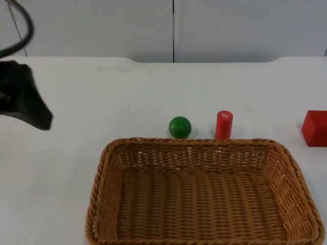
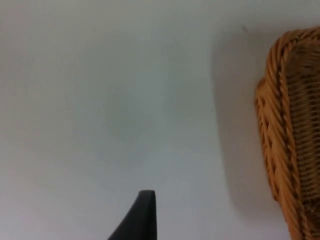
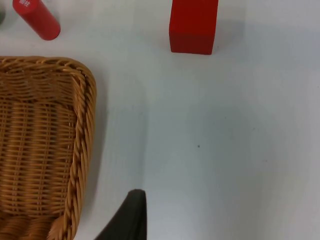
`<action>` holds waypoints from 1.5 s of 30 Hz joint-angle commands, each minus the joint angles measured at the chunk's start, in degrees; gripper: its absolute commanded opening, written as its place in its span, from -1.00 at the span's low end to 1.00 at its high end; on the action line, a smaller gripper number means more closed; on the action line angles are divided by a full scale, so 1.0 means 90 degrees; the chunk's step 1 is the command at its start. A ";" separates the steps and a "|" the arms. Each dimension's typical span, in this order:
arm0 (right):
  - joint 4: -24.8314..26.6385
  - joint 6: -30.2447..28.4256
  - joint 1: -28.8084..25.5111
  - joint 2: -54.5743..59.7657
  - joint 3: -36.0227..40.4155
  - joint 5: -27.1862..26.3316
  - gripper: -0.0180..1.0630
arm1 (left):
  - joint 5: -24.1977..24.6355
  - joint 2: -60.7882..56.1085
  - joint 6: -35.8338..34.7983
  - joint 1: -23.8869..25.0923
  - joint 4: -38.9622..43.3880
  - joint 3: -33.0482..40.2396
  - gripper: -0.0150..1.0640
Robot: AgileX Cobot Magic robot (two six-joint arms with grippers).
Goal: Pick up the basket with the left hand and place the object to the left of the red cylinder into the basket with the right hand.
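Your left gripper (image 2: 142, 220) hangs over bare white tabletop (image 1: 76, 102) just left of the basket's (image 1: 204, 204) woven side, and you cannot tell how its fingers stand. The green ball (image 1: 180, 127), small, round and glossy, sits just behind the basket's far rim, a short gap left of the upright red cylinder (image 1: 224, 125), with open tabletop behind both. Further right, the red block (image 1: 314, 128) stands apart near the edge, and your right gripper (image 3: 131, 220) hovers beside the basket's right rim, finger state likewise unclear.
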 commanded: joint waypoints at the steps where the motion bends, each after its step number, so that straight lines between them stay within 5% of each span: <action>1: -0.0059 -0.0059 -0.0036 0.0004 -0.0048 -0.0041 0.95 | -0.0144 0.0484 0.0102 -0.0263 -0.0176 -0.0231 0.81; 14: -0.0059 -0.0059 -0.0036 0.0004 -0.0048 -0.0065 0.95 | -0.0764 0.2974 -0.0041 -0.1669 -0.0321 -0.1150 0.81; 22: -0.0059 -0.0059 -0.0036 0.0004 -0.0048 -0.0065 0.95 | -0.1049 0.3722 -0.0041 -0.1999 -0.0549 -0.1189 0.76; 24: -0.0059 -0.0059 -0.0036 0.0004 -0.0048 -0.0065 0.95 | -0.1092 0.3867 -0.0041 -0.1999 -0.0701 -0.1189 0.57; 27: -0.0059 -0.0059 -0.0036 0.0004 -0.0048 -0.0065 0.95 | -0.1215 0.3967 -0.0041 -0.1999 -0.0745 -0.1189 -0.01; 28: -0.0059 -0.0059 -0.0036 0.0004 -0.0048 -0.0065 0.95 | -0.1215 0.3967 -0.0041 -0.1999 -0.0745 -0.1189 -0.01; 32: -0.0059 -0.0059 -0.0036 0.0004 -0.0048 -0.0065 0.95 | -0.1329 0.3982 0.0002 -0.1999 -0.0746 -0.1177 -0.72; 35: -0.0059 -0.0059 -0.0036 0.0004 -0.0048 -0.0065 0.95 | -0.1329 0.3982 0.0002 -0.1999 -0.0746 -0.1177 -0.99; 45: -0.0059 -0.0059 -0.0036 0.0004 -0.0048 -0.0065 0.95 | -0.0288 0.3618 0.0114 -0.1680 -0.0639 -0.1165 -0.98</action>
